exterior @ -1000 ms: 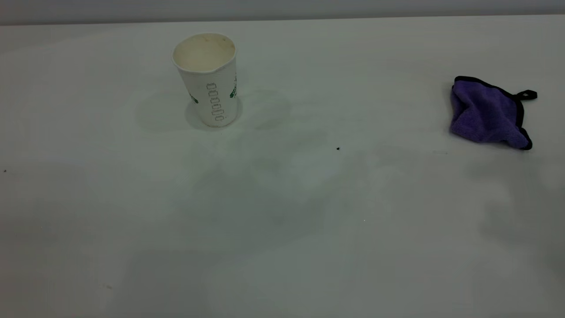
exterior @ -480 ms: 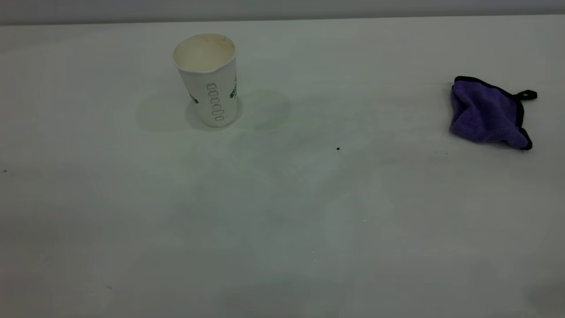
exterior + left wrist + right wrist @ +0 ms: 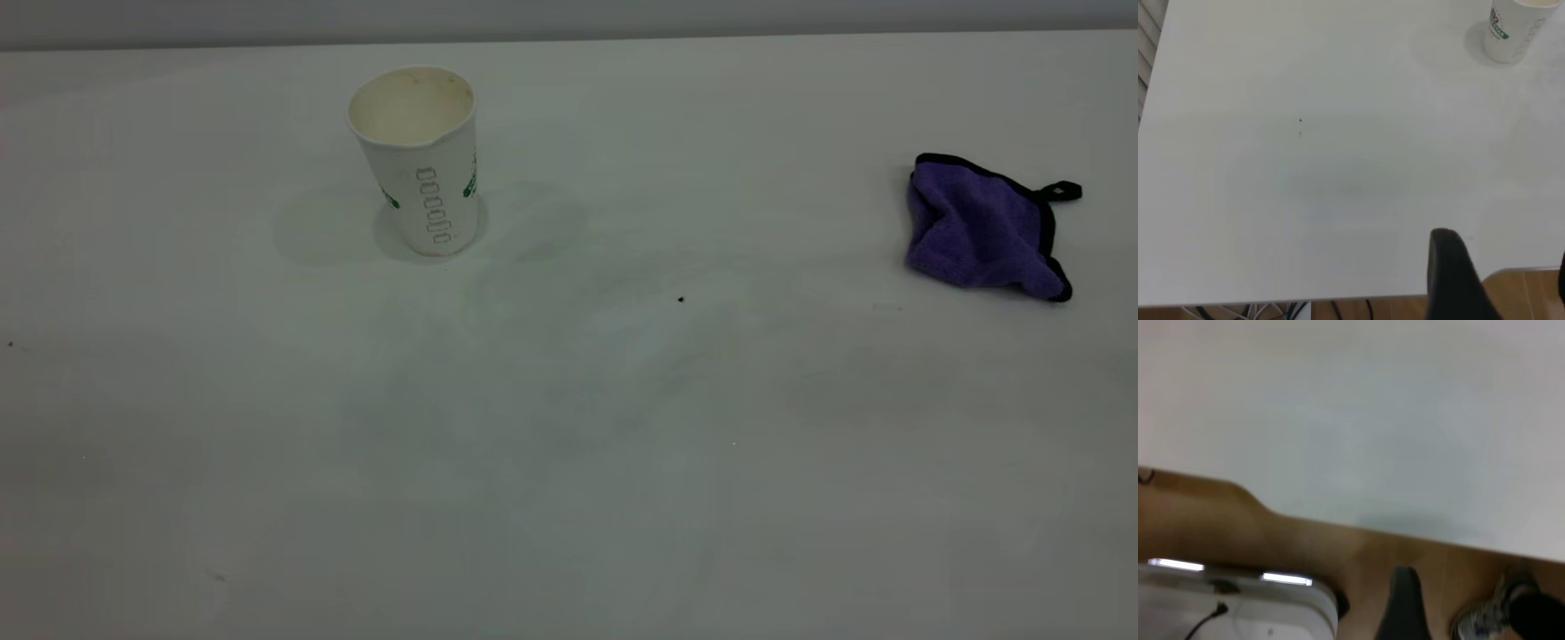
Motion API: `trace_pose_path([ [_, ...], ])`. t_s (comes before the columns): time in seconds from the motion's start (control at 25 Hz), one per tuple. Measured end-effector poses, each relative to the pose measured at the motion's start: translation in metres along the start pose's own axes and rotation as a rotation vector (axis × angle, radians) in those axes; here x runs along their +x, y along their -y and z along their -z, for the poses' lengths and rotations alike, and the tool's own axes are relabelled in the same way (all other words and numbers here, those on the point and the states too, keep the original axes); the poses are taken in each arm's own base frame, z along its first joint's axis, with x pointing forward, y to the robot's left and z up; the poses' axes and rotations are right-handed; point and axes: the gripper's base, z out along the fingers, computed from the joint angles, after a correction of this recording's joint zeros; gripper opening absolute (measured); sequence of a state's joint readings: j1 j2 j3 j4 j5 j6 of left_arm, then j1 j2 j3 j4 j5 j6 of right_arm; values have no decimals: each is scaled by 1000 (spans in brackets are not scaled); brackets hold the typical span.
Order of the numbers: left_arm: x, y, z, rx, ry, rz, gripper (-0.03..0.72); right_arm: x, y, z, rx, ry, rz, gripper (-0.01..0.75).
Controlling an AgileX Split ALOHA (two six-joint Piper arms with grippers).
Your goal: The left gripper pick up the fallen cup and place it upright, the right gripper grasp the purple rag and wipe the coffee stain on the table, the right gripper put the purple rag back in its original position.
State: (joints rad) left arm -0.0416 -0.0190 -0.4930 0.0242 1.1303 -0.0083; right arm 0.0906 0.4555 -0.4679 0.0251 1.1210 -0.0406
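While the large plain white worktop [image 3: 569,498] carries only a few things, they are quickly counted: one white embossed paper cup with small green printed marks, one small purple microfibre rag with black edging and a black corner loop [image 3: 982,227], and two tiny dark specks, one near the middle [image 3: 680,299] and one by the left edge [image 3: 10,343]. The cup stands upright toward the far left, mouth up and rim slightly dented. The rag lies crumpled at the far right, well apart from the cup, with its loop pointing outward.

Neither arm reaches into the exterior view. From the left wrist view, the black left gripper [image 3: 1503,257] hangs over the near edge of the worktop with its jaws spread and nothing between them; the cup [image 3: 1511,30] sits well away from them across bare surface. From the right wrist view, the black right gripper [image 3: 1405,607] hangs out past the worktop edge, above a brown floor. Whether its jaws are spread or pressed together I cannot tell, and the rag does not show there
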Motion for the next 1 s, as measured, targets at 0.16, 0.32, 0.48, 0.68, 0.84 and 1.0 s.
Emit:
trace_pose_path([
  [0.16,0,0,0,0,0,0,443,2,0,3,1,29,1,638],
  [0.32,0,0,0,0,0,0,443,3,0,4,1,31,0,624],
  [0.48,0,0,0,0,0,0,443,4,0,6,6,52,-7,616],
  [0.68,0,0,0,-1,0,0,443,20,1,24,53,221,-63,609],
  [0.84,0,0,0,-1,0,0,443,36,-1,36,74,358,-76,601],
  [1.0,0,0,0,-1,0,0,443,46,-2,42,78,430,-72,597],
])
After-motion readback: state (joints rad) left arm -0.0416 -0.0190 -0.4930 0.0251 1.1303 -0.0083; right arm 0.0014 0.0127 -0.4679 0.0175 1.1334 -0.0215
